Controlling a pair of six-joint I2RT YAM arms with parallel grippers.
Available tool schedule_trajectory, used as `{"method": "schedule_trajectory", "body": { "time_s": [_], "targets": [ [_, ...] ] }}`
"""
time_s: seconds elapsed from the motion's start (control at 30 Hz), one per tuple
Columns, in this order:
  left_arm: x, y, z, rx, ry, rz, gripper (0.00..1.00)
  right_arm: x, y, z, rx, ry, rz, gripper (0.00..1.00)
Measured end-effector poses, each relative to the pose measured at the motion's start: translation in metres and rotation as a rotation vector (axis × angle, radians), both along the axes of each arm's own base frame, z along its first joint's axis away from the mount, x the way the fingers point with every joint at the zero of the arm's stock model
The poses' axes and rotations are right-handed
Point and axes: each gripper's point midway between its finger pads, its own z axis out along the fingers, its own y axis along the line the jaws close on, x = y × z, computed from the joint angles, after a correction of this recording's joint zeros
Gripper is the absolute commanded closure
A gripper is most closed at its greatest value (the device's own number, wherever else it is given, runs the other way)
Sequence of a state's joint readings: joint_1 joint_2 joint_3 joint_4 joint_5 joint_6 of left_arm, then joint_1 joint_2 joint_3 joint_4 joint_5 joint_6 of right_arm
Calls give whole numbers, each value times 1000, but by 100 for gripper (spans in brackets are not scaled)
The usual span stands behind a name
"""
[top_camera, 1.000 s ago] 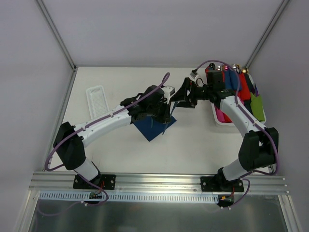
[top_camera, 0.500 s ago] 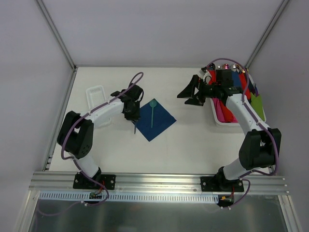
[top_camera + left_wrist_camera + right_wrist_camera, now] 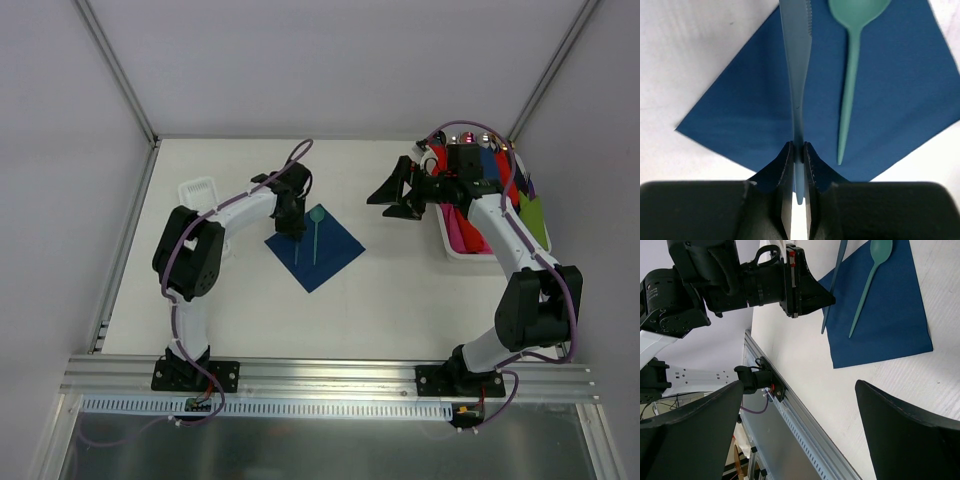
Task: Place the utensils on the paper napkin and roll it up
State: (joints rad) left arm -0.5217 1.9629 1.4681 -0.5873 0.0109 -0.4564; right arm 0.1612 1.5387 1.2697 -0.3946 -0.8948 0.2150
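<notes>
The left claw (image 3: 797, 148) is narrowed onto the handle of the teal knife (image 3: 796, 60), whose serrated blade is carried ahead of the fingertips over the navy napkin (image 3: 740, 110); if it is released tilted, the teal spoon (image 3: 852, 75) lying just right of the claw may be knocked askew, or the thin paper dragged; the right claw (image 3: 398, 197) is held wide and empty, well apart from the napkin.

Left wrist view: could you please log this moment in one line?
left fingers: shut on knife over napkin | spoon: lying on napkin | right fingers: open, empty
</notes>
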Motion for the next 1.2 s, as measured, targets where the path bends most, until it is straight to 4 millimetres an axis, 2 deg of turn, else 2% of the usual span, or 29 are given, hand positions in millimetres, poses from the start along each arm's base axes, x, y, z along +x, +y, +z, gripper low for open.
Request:
{"method": "schedule_trajectory", "body": {
  "time_s": [0.23, 0.7, 1.2],
  "targets": [
    [6, -11, -6, -34, 11, -18, 99, 0, 0, 0, -1, 2, 0, 1],
    [8, -16, -26, -44, 56, -23, 94, -1, 0, 0, 0, 4, 1, 1],
    [17, -24, -26, -89, 68, -27, 91, -1, -1, 0, 1, 5, 0, 1]
  ]
}}
